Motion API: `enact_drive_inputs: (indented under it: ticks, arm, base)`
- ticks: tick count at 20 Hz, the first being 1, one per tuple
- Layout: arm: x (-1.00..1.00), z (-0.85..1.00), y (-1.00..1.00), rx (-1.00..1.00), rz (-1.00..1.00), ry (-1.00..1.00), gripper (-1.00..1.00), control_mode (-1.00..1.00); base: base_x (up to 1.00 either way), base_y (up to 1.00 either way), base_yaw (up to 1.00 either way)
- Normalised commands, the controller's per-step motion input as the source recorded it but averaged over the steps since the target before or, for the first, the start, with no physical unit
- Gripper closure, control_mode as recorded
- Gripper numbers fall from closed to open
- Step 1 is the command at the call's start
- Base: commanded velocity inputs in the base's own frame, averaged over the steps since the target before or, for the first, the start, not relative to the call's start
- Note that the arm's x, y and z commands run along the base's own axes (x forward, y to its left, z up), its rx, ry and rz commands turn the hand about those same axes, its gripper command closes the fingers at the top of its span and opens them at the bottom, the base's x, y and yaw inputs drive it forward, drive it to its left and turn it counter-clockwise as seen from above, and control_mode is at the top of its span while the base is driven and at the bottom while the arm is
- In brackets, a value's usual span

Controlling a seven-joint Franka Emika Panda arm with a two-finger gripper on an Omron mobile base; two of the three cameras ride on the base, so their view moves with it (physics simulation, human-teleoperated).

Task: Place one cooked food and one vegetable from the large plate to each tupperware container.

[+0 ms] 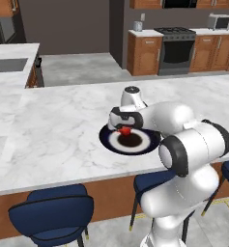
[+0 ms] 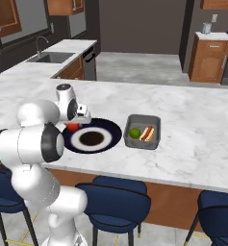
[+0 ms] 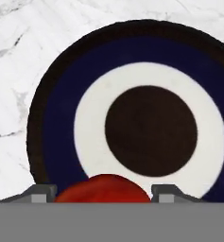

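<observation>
**One tray filled, red vegetable now in the fingers**

While the gripper [image 3: 104,194] hangs low over the plate, its fingers [image 3: 40,194] sit on either side of a round red vegetable [image 3: 103,189], probably a tomato, and look clamped onto it! In both base views that red piece [image 1: 125,130] shows right under the hand, toward the far left edge of the large plate [image 1: 150,142]. Otherwise the plate looks bare: just its pale ring and dark middle. Out to the right on the counter [image 2: 192,120], just beside the plate, one grey tray [image 2: 143,131] already holds a green vegetable [image 2: 134,133] and a hot dog [image 2: 147,133], so that container looks finished. A second tray I cannot spot from here. By my reckoning we're past halfway, with this red piece needing a home; whether its cooked partner is delivered, I cannot tell.
</observation>
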Motion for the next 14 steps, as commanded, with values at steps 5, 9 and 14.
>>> enact_drive_inputs:
  ticks: [5,9,14]
  arm:
    - [-0.85,0.69,-0.23,-0.09,0.0,0.21,1.0,-1.0]
    - [-0.98,0.65,-0.37,0.0,0.0,0.13,1.0,-1.0]
    - [-1.0,0.23,-0.34,0.0,-0.01,-0.04,1.0,-1.0]
  base:
    - [0.0,0.0,0.0]
    - [0.0,0.0,0.0]
    - [0.0,0.0,0.0]
